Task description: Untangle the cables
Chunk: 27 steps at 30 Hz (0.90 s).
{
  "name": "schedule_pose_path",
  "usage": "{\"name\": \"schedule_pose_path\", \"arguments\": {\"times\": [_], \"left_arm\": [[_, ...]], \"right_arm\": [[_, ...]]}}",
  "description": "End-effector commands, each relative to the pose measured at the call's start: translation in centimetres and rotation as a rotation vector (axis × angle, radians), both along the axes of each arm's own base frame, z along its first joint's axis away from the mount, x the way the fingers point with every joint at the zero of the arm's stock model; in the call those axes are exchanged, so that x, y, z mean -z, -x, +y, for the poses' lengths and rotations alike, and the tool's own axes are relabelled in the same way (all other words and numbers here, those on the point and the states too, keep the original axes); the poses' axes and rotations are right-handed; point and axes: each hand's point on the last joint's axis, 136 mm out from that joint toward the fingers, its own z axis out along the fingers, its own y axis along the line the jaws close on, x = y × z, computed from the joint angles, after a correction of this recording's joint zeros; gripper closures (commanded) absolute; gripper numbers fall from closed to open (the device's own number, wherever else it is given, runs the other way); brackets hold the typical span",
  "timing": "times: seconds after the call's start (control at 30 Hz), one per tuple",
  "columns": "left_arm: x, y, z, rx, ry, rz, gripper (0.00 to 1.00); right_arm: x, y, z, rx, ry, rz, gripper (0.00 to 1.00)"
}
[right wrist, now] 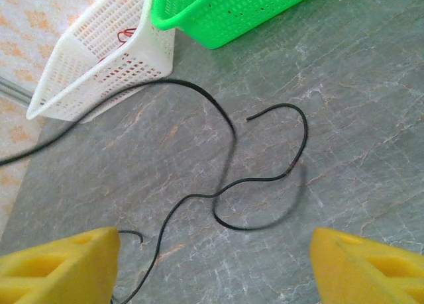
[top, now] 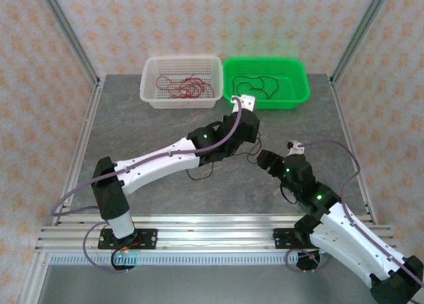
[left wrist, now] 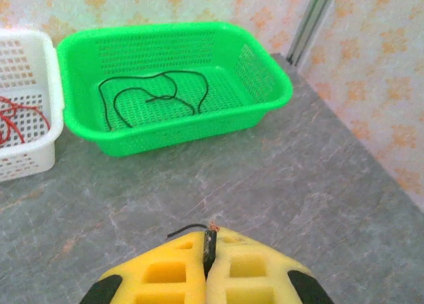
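Loose black cables (right wrist: 233, 179) lie in curves on the grey table, one running under my right gripper (right wrist: 215, 272). That gripper hangs open above them with nothing between its yellow fingers (right wrist: 61, 264). My left gripper (left wrist: 211, 242) is shut on the end of a black cable (left wrist: 211, 246), whose stub pokes out at the fingertips. In the top view the left gripper (top: 250, 137) and right gripper (top: 265, 159) sit close together mid-table, and a black cable (top: 199, 177) trails beneath the left arm. More red cables (top: 182, 87) and one black cable (left wrist: 152, 95) lie in the baskets.
A white basket (top: 151, 99) and a green basket (top: 298, 95) stand side by side at the far edge of the table. Metal frame posts rise at the far corners. The left arm stretches diagonally across the middle of the table.
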Motion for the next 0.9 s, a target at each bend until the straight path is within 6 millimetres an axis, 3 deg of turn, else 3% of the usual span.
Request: {"name": "schedule_pose_path", "arguments": {"times": [0.0, 0.2, 0.5, 0.87], "left_arm": [[-3.4, 0.8, 0.6, 0.007, -0.015, -0.039, 1.0], [-7.0, 0.2, 0.9, -0.025, -0.028, -0.095, 1.0], [-14.2, -2.3, 1.3, -0.117, -0.031, -0.252, 1.0], [-14.6, -9.3, 1.2, -0.193, -0.038, -0.376, 1.0]], "right_arm": [[1.0, 0.1, -1.1, 0.059, 0.007, 0.015, 0.25], [1.7, 0.4, -1.2, 0.069, -0.024, 0.022, 0.25], [3.6, 1.3, -0.6, 0.028, -0.046, 0.069, 0.25], [7.2, 2.9, 1.2, -0.084, -0.093, 0.16, 0.25]]}}
